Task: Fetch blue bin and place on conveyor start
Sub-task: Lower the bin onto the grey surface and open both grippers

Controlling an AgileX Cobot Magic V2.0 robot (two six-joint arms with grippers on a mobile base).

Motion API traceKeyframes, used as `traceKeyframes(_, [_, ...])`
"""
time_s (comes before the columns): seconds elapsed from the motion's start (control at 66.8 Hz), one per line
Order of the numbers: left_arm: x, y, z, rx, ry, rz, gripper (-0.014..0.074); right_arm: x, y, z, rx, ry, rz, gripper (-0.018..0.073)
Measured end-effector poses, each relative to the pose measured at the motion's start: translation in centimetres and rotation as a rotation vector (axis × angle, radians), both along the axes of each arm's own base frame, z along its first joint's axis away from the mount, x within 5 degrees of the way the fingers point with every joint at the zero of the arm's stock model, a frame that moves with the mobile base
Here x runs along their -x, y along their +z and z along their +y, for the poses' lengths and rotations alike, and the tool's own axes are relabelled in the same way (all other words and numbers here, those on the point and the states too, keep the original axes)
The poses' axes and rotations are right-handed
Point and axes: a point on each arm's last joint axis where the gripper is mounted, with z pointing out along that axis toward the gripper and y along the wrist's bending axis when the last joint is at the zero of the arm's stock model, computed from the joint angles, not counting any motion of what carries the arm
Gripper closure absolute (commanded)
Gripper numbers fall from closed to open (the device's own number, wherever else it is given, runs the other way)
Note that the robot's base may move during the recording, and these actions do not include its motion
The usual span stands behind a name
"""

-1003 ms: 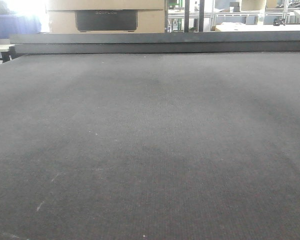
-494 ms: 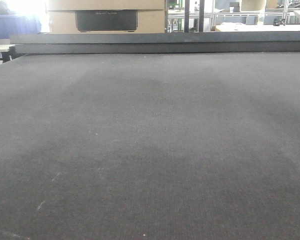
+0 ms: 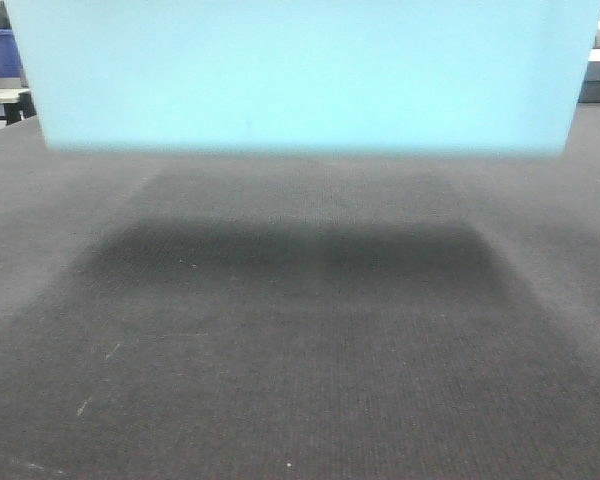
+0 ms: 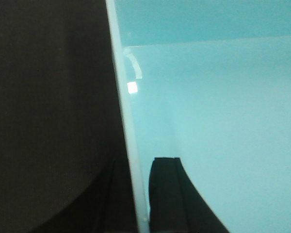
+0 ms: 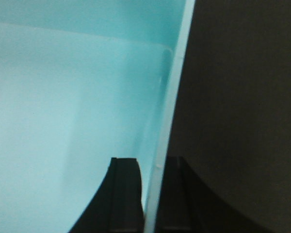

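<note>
Dark charcoal belt [image 3: 300, 380] fills the front view, matte and finely woven, with a few pale scuffs toward its near left corner. Above the belt, across the top of that view, is the bin [image 3: 300, 70]. It is light aqua, smooth and blurred by closeness, and its near wall spans almost the whole width. A broad dark shadow lies on the belt under the bin and spreads toward the camera. A paler strip of belt shows between the bin's lower edge and the darkest part of the shadow, though whether the base touches the belt cannot be told. Past the bin's upper left corner is a dark blue shape [image 3: 0, 50], too small to identify.

The left gripper [image 4: 139, 167] straddles the bin's left wall. One black finger [image 4: 166, 194] is inside the bin against the aqua surface, the other is outside over the dark belt, and the thin pale rim is pinched between them. A small white square mark [image 4: 132, 87] sits inside the bin near its rounded corner.

The right gripper [image 5: 151, 165] grips the bin's right wall the same way. One finger [image 5: 123, 194] is inside the bin, the other outside, and both are closed on the rim. The inside of the bin is bare aqua.
</note>
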Motion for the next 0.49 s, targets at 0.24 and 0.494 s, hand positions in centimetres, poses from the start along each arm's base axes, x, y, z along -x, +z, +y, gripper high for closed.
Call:
traceKeyframes(0.24, [-1.4,-5.1,-0.5,-0.024,0.002,0.069,0.0705,-2.3,-5.0,0.5,0.019,-0.003,0.075,0.0636])
traceKeyframes(0.494, [-1.8,-6.4,-0.6,-0.033,0.002,0.096,0.0369,-3.1,-6.4,0.7,0.028,0.005,0.091,0.0084])
